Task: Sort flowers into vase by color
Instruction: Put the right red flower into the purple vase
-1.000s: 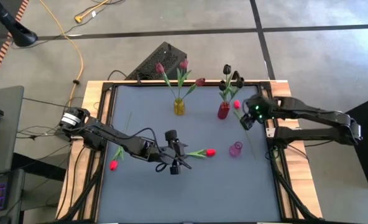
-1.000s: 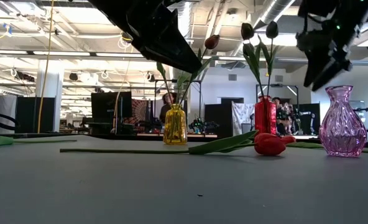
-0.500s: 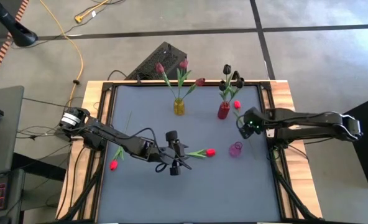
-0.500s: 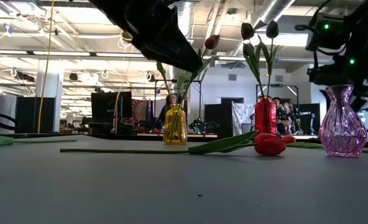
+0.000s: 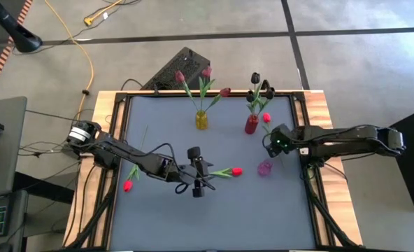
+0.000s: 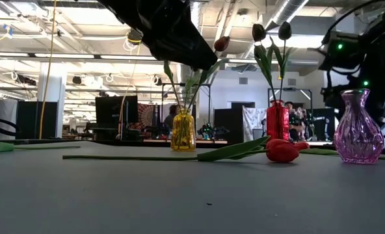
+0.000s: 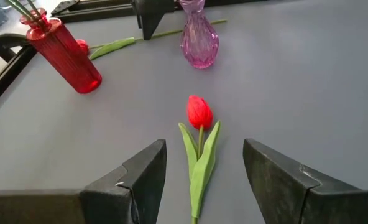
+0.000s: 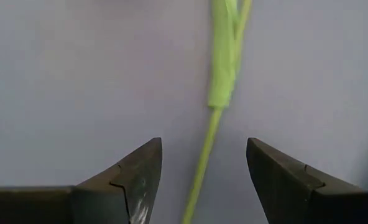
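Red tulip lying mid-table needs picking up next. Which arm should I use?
Left. The left gripper is open, and the red tulip lies flat on the mat well below its fingers. The right gripper, also open, hovers over another green stem near the pink vase.

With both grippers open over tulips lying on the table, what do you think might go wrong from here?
1. The right gripper straddles only a thin green stem; it may slip through the closing fingers.
2. The pink vase stands beside the right arm and could be knocked over.
3. The left gripper is over the red tulip's leaves and may crush them.
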